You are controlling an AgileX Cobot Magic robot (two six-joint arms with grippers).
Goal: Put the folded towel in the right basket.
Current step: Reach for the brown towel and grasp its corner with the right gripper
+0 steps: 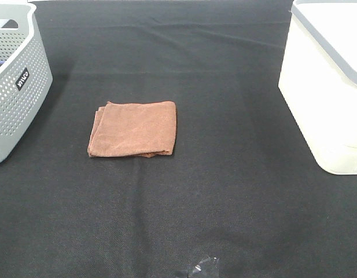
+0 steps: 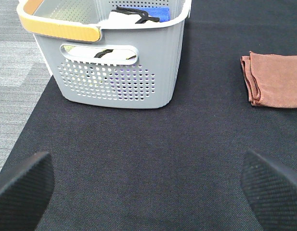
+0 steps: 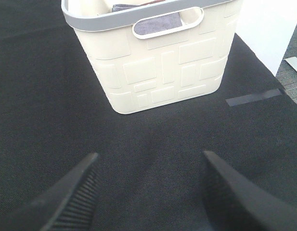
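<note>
A folded brown towel [image 1: 133,128] lies flat on the black table, left of the middle; its edge also shows in the left wrist view [image 2: 276,79]. The right basket [image 1: 327,87] is cream with a grey rim and stands at the right edge; the right wrist view shows it close ahead [image 3: 158,62] with a grey cloth inside. My left gripper [image 2: 148,190] is open and empty, low over the cloth near the grey basket. My right gripper [image 3: 150,192] is open and empty in front of the cream basket. Neither arm shows in the exterior high view.
A grey perforated basket [image 1: 13,81] stands at the left edge, seen close in the left wrist view [image 2: 119,62], with a yellow handle and blue, white and black items inside. A small clear scrap [image 1: 202,267] lies at the table's front edge. Grey tape [image 3: 253,96] marks the cloth.
</note>
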